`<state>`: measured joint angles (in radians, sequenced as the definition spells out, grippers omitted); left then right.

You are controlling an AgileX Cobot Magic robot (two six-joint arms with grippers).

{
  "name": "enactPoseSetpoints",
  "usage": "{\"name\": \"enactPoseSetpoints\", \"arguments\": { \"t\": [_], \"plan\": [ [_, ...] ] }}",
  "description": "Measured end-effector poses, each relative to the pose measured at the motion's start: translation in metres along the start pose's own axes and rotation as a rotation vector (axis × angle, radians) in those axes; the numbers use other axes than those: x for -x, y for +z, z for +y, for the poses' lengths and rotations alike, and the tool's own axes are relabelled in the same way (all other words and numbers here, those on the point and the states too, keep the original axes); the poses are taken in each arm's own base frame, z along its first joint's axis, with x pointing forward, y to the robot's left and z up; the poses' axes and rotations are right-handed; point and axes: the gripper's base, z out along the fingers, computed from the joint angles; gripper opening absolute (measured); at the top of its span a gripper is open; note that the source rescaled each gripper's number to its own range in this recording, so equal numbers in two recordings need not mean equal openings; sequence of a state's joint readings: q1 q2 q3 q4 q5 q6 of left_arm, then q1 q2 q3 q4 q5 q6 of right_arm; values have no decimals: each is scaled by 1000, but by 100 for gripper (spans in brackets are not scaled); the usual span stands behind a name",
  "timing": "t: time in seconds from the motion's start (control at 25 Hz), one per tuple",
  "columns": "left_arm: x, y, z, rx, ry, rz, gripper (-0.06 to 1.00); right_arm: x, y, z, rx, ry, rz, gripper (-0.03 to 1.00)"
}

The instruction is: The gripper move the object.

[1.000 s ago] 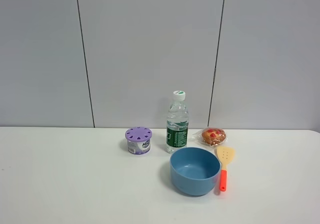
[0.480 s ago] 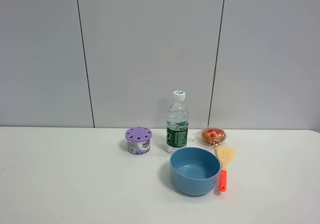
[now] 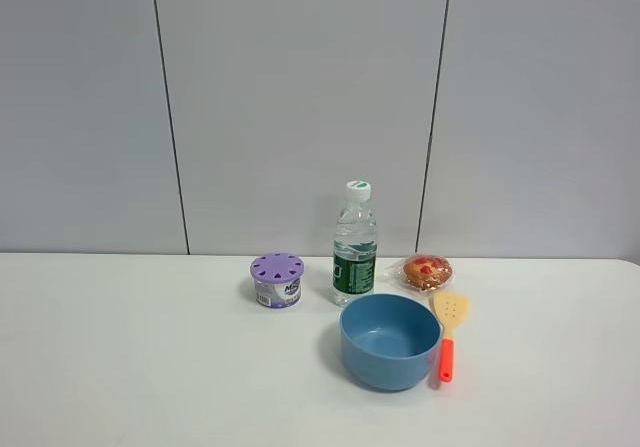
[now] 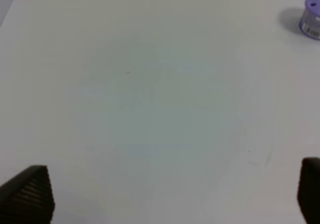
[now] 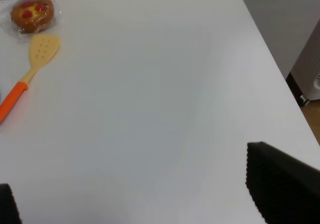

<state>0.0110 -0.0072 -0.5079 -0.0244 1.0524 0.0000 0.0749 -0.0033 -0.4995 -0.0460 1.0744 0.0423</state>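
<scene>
The object, a small golden-brown bun (image 3: 428, 271) with red spots in clear wrap, lies on the white table behind the blue bowl and right of the bottle. It also shows far off in the right wrist view (image 5: 33, 14). My right gripper (image 5: 145, 204) is open and empty, well away from the bun, over bare table near the right edge. My left gripper (image 4: 170, 204) is open and empty over bare table on the left. Neither arm shows in the exterior high view.
A water bottle (image 3: 355, 245), a blue bowl (image 3: 390, 340) and a yellow spatula with an orange handle (image 3: 448, 335) stand close around the bun; a purple-lidded tub stands farther off to the left. The table's right edge (image 5: 270, 68) drops to the floor.
</scene>
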Motion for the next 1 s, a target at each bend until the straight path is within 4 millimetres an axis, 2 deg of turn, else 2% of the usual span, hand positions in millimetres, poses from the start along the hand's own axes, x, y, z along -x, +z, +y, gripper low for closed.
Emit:
{"name": "enactPoseSetpoints", "arguments": {
  "t": [1.0],
  "plan": [
    [0,0,0,0,0,0,100,0,0,0,0,0,0,93]
  ]
}}
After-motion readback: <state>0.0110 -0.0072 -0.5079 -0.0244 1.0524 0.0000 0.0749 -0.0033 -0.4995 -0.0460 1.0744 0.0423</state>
